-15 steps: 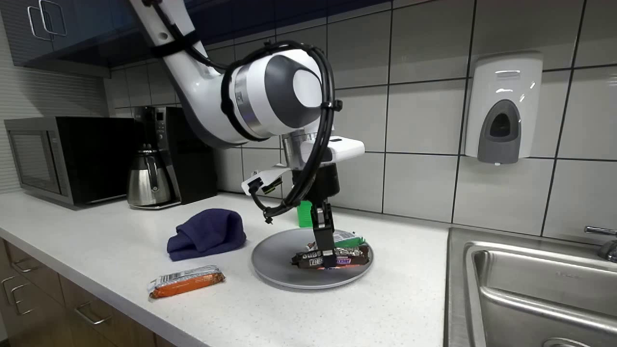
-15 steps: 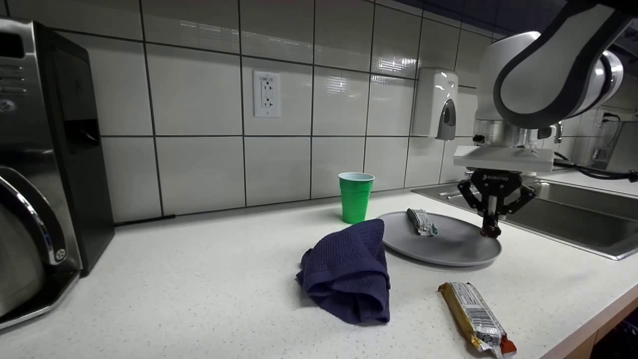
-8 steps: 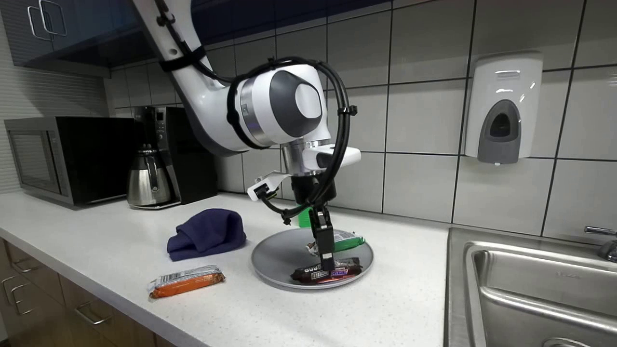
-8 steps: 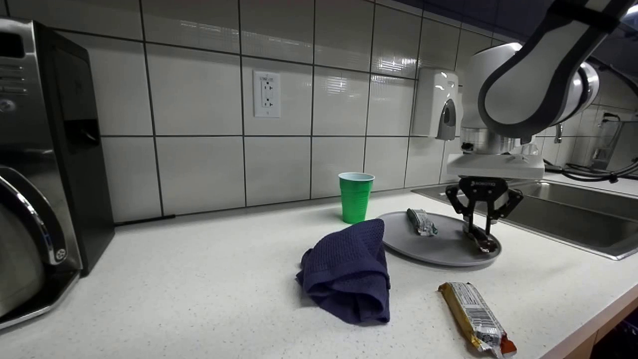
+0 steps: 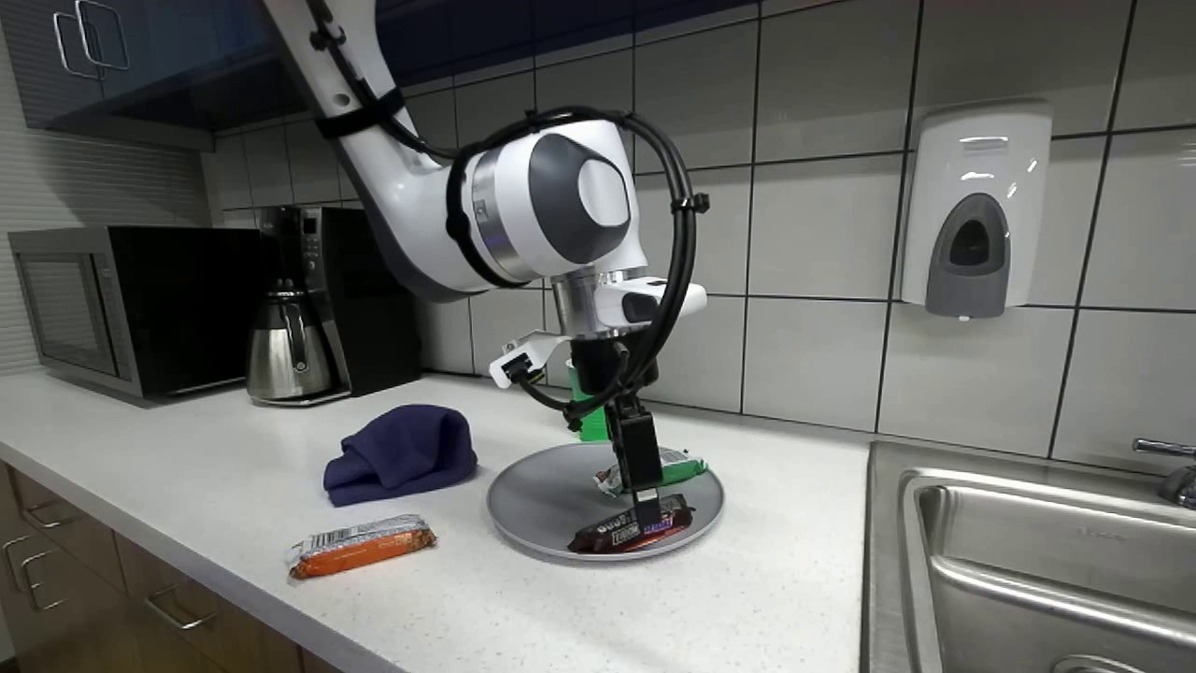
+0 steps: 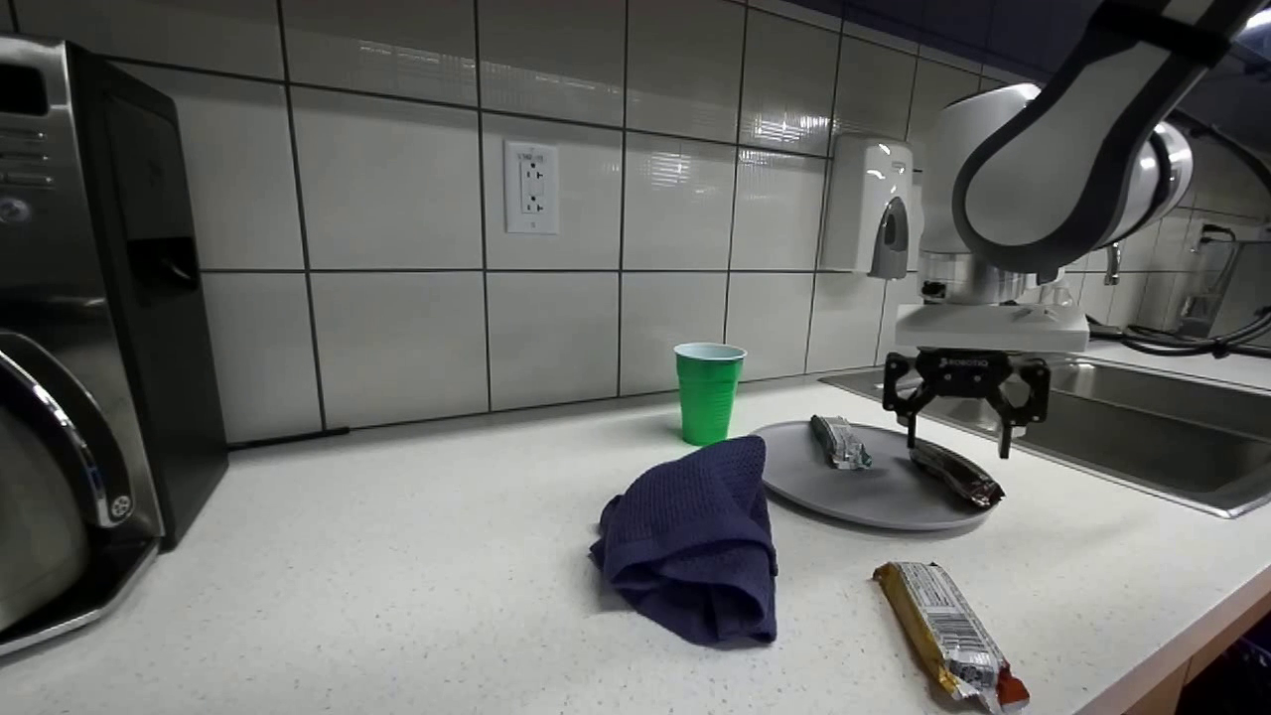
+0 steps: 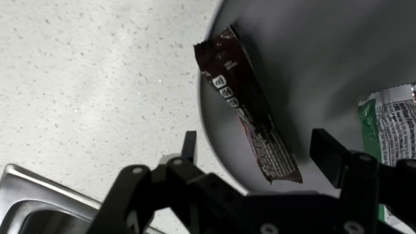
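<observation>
My gripper (image 6: pixel 958 449) stands open just above a dark brown wrapped bar (image 6: pixel 956 473), with a finger on either side and daylight between them and the wrapper. In the wrist view the bar (image 7: pixel 247 87) lies slantwise on the grey plate (image 7: pixel 312 65), its upper end over the rim and its lower end between the spread fingers (image 7: pixel 326 156). From an exterior view the near finger hides part of the bar (image 5: pixel 607 535). A green-wrapped bar (image 5: pixel 680 469) rests farther back on the same plate, partly behind the gripper.
An orange-wrapped bar (image 5: pixel 363 546) lies on the counter beside a crumpled navy cloth (image 5: pixel 402 455). Behind the plate stands a green cup (image 6: pixel 709 395). A steel sink (image 5: pixel 1056 561), a coffee maker (image 5: pixel 346 299) and a microwave (image 5: pixel 131 308) flank the area; a soap dispenser (image 5: pixel 976 210) hangs on the wall.
The gripper came down with the brown bar, set it near the plate's front rim, and spread its fingers wide, releasing it. It has since stayed low.
</observation>
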Robot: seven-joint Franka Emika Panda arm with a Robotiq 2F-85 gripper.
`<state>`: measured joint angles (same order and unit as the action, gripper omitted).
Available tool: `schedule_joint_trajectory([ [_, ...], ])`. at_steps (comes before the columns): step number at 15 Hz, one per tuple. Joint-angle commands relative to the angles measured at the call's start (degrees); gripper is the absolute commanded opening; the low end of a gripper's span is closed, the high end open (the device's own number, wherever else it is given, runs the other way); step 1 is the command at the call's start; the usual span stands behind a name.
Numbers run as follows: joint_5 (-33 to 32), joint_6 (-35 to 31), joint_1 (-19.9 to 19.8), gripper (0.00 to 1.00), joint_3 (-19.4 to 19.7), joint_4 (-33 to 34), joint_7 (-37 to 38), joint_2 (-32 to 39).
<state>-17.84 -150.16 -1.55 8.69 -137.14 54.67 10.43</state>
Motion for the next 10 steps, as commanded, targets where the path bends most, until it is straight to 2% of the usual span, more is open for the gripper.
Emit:
schedule_joint_trajectory([
  [1, -0.4, 1.6, 0.6, 1.00, 0.7, -0.6, -1.8, -2.0],
  [10, 0.2, 0.2, 0.6, 1.00, 0.7, 0.1, -0.7, -0.5],
])
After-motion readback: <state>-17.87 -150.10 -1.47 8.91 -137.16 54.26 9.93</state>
